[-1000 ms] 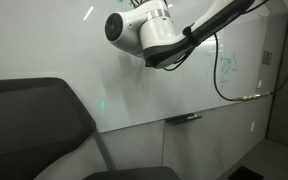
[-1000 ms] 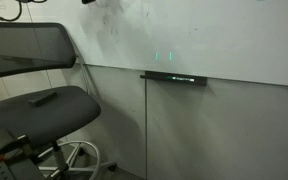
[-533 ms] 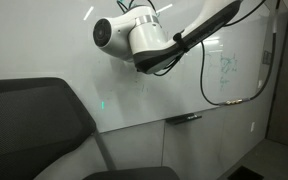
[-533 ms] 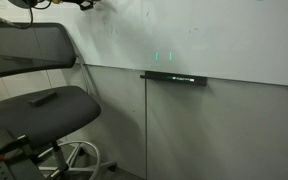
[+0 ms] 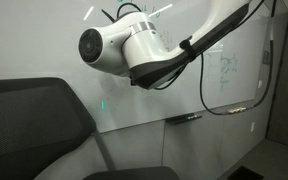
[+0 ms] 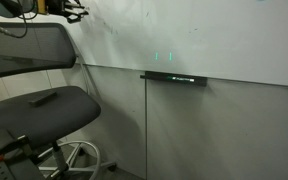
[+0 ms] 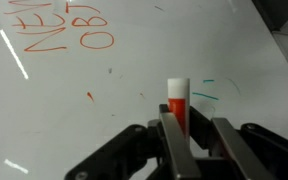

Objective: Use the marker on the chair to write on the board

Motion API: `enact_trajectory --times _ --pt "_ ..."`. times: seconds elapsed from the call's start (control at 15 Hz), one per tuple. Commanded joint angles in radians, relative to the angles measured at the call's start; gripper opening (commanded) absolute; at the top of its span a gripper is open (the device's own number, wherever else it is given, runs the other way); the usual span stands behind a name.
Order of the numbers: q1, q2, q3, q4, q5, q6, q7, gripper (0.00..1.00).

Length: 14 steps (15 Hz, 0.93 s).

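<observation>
In an exterior view the arm hangs high before the board, above the chair. Its bulk hides the claw, so the grip cannot be told there.

In an exterior view the chair stands just beside the board. The arm's end is only a dark bit at the top corner, too small to read.

In the wrist view the claw is pinching the marker. The step in hand looks like taking it down to put it away. To do that well, ease down to the resting surface, set the marker down lightly so that it does not roll, then open the claw and move clear. The marker's long axis runs along the fingers, straight out from the claw, with its white end toward the board. Whether it touches cannot be told.
</observation>
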Motion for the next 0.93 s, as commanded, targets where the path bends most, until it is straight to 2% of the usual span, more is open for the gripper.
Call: enact_trajectory --times 0.0,0.4,0.67,0.87 --pt "-0.064 -0.094 0.126 -0.162 0.005 -0.050 0.032 0.06" --pt "-0.166 -0.164 0.247 -0.378 0.123 0.006 0.096 0.06" --pt "-0.238 -0.139 0.279 -0.435 0.138 0.112 0.081 0.06" --pt "-0.300 -0.110 0.286 -0.453 0.123 0.245 0.070 0.06"
